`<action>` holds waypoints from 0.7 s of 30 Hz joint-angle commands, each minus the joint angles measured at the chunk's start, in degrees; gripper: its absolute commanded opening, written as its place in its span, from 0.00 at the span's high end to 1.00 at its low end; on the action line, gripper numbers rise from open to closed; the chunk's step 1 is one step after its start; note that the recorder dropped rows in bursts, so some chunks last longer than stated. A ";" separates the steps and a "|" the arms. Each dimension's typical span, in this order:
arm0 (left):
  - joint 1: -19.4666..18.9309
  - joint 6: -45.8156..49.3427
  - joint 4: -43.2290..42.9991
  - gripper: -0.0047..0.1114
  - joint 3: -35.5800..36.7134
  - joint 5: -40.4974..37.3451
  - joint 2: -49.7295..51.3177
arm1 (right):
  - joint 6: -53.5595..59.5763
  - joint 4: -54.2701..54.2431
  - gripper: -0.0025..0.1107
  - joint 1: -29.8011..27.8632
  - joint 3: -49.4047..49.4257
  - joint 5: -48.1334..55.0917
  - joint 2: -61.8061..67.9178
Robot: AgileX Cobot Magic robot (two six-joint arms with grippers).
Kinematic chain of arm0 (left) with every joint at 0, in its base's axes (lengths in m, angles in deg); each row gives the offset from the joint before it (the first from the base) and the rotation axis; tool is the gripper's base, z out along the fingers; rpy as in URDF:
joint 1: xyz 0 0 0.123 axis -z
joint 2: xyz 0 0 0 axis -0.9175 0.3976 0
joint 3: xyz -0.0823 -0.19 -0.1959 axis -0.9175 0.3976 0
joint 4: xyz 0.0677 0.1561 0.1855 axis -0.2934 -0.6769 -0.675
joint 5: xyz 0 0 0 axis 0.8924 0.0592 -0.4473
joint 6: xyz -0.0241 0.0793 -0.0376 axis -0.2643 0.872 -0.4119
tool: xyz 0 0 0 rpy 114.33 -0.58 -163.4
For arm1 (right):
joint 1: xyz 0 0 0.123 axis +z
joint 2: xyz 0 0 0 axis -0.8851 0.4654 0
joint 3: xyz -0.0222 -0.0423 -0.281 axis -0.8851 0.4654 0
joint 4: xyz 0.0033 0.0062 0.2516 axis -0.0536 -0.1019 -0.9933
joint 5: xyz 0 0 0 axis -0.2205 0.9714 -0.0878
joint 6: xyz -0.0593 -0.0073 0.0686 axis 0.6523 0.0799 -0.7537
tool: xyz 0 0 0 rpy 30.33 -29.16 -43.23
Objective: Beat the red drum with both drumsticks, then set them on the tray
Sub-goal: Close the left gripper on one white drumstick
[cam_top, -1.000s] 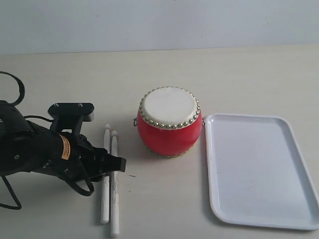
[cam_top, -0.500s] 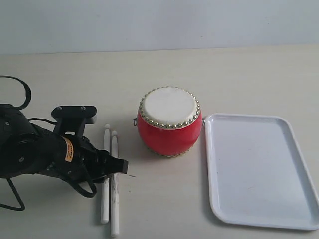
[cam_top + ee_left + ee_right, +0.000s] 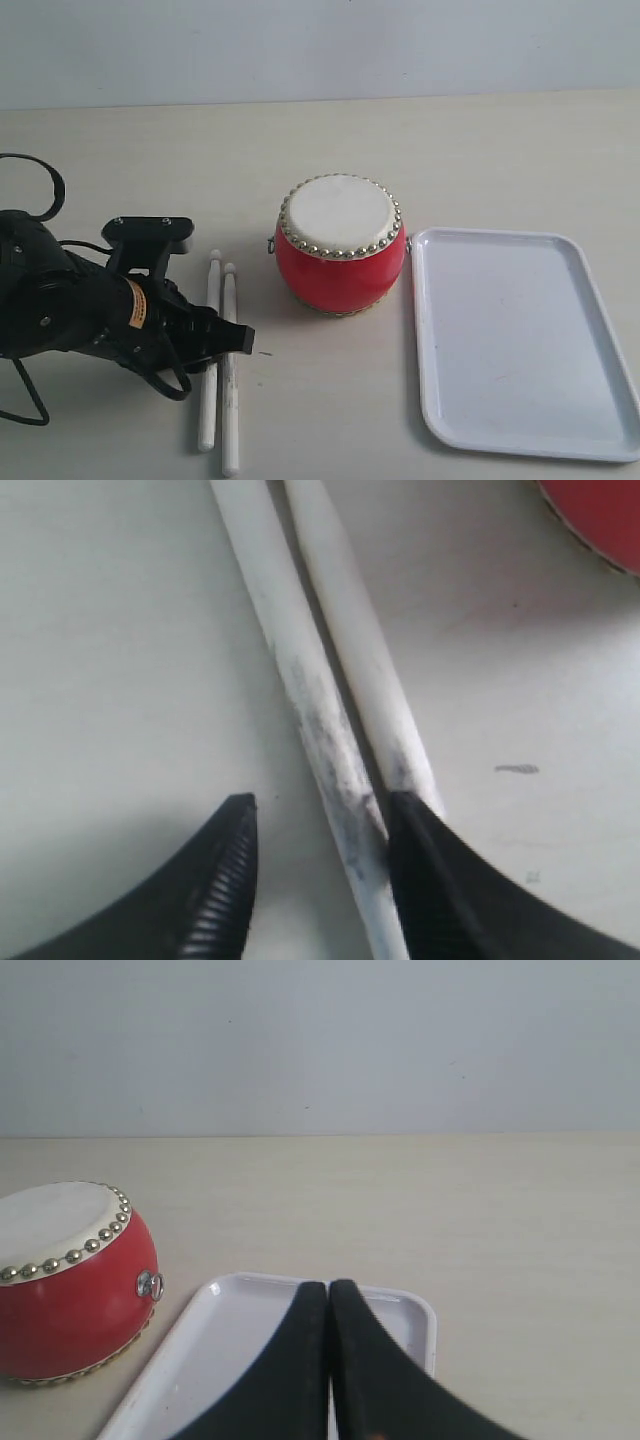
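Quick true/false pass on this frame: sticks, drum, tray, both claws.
1. Both drumsticks lie side by side on the table, left of the red drum in the exterior view. True.
2. One stick is on the tray. False: both are on the table.
3. The left claw is open, low over the sticks. True.
4. The right claw is open. False: it is shut, holding nothing.
5. The drum stands on the tray. False: it stands on the table beside it.

the red drum (image 3: 338, 275) has a glossy body, matt cream skin and shiny metal studs, the tray (image 3: 520, 340) at its three o'clock looks smooth white plastic, the drumsticks (image 3: 290, 680) are matt white with grey scuffs.
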 commanded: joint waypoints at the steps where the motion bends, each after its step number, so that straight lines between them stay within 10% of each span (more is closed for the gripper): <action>1: 0.23 -0.19 0.31 0.60 -0.34 -2.43 -0.01 | 0.12 -0.03 0.98 -0.27 0.24 -0.55 -0.21; 21: 0.01 -0.03 -0.18 0.60 -0.34 -4.36 -0.01 | 0.12 -0.03 0.98 -0.27 0.24 -0.55 -0.21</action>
